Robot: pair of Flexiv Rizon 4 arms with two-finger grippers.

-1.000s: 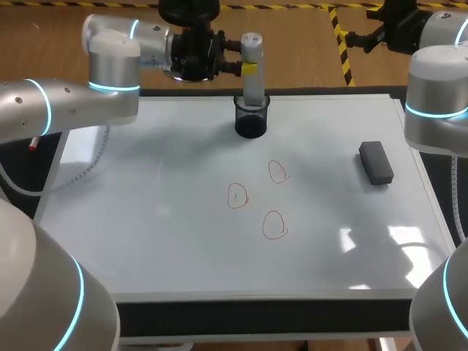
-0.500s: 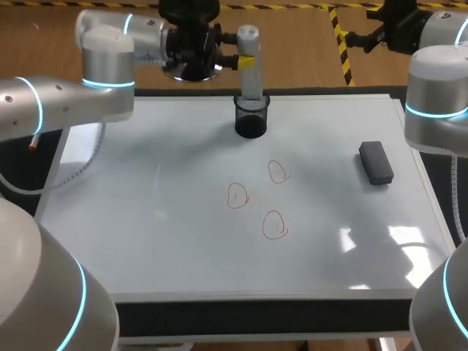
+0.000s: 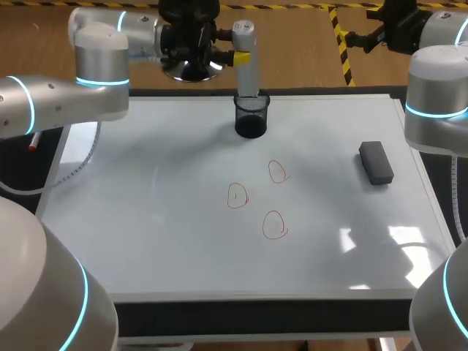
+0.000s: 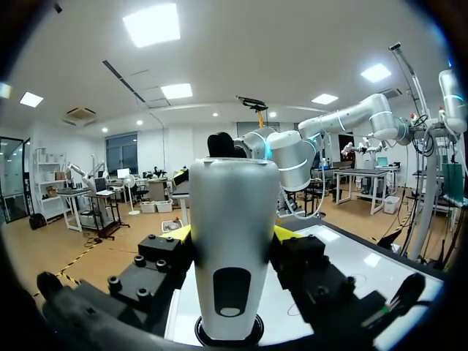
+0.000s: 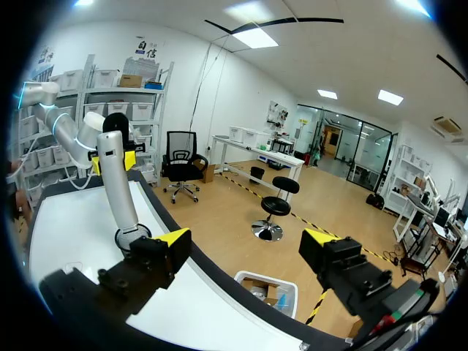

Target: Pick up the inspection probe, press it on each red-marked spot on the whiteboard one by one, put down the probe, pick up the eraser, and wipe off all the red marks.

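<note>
Head view first: your left gripper (image 3: 241,58) is clamped on the inspection probe (image 3: 246,73), a silver cylinder held upright directly above the black cup (image 3: 251,121). The probe's lower end sits at the cup's mouth, and you cannot tell from here whether it is clear of the rim. The cup stands on the whiteboard (image 3: 146,219), close to its far edge.

On the near side of the cup you have three red rings drawn on the board. One (image 3: 277,172) is closest to the cup, another (image 3: 238,196) lies a little further out, and the last (image 3: 274,224) is furthest from the cup. The dark eraser (image 3: 376,162) lies flat on the board, well apart from the cup on your right arm's side and untouched.

In the left wrist view, the probe (image 4: 232,256) fills the space between the yellow-tipped fingers (image 4: 180,232), which press on it from both sides. The cup (image 4: 227,338) shows as a dark ring right under it.

In the right wrist view, your right gripper (image 5: 245,241) has its fingers spread wide with nothing between them. It is held off the board, well away from the cup. The probe (image 5: 117,175) shows beyond one finger.
</note>
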